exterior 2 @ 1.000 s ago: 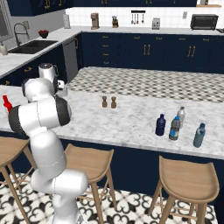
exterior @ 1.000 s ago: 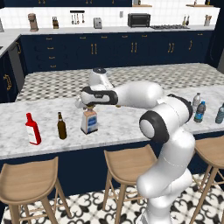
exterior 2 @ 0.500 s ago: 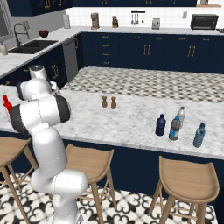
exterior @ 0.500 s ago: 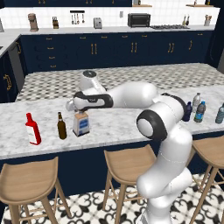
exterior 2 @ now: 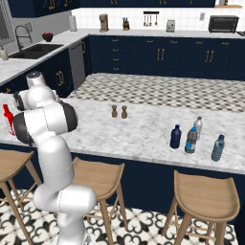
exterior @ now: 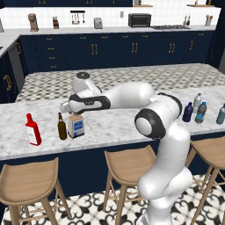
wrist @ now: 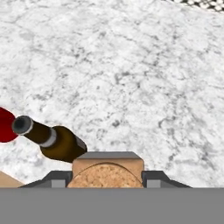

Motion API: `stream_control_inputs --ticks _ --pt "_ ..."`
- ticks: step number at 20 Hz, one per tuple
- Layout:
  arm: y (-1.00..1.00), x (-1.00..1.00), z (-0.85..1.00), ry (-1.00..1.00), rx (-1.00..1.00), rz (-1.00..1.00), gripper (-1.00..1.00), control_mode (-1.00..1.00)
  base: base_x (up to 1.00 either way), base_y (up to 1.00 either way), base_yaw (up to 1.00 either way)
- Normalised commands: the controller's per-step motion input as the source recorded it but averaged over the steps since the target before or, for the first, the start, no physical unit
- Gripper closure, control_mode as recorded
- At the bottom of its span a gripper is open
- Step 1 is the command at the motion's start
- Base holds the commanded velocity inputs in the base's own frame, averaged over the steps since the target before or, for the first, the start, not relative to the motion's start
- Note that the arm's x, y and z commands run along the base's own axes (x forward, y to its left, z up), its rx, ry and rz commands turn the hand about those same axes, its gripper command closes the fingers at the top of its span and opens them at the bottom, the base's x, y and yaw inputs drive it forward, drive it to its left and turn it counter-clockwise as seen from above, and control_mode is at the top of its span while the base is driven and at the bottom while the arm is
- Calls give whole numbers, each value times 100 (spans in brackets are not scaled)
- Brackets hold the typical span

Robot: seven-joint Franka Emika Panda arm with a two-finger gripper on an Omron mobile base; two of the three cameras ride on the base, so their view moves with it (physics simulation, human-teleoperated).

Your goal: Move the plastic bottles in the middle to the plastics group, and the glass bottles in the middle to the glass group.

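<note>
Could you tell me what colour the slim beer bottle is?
Dark brown; the beer bottle shows best in the hand view.

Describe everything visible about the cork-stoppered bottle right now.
The cork-stoppered bottle is squarish and clear, with a blue-and-white label and a round tan cork. It is held upright just above the marble counter, right beside the brown beer bottle, with the red bottle further along. The gripper sits at its top, a finger on each side of the cork.

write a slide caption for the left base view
Gripper sets the cork bottle on the marble counter beside the beer bottle and red bottle.
</note>
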Motion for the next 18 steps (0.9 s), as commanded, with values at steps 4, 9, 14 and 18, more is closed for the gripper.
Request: stream_control_inputs --ticks 4,9,14,18 --pt "1 3 -19 0 0 0 100 -100 0 0 0" --pt "0 10 -19 0 0 0 100 -100 0 0 0" --pt "0 16 -17 0 0 0 100 -100 0 0 0" --pt "0 16 -24 -2 0 0 100 -100 0 0 0"
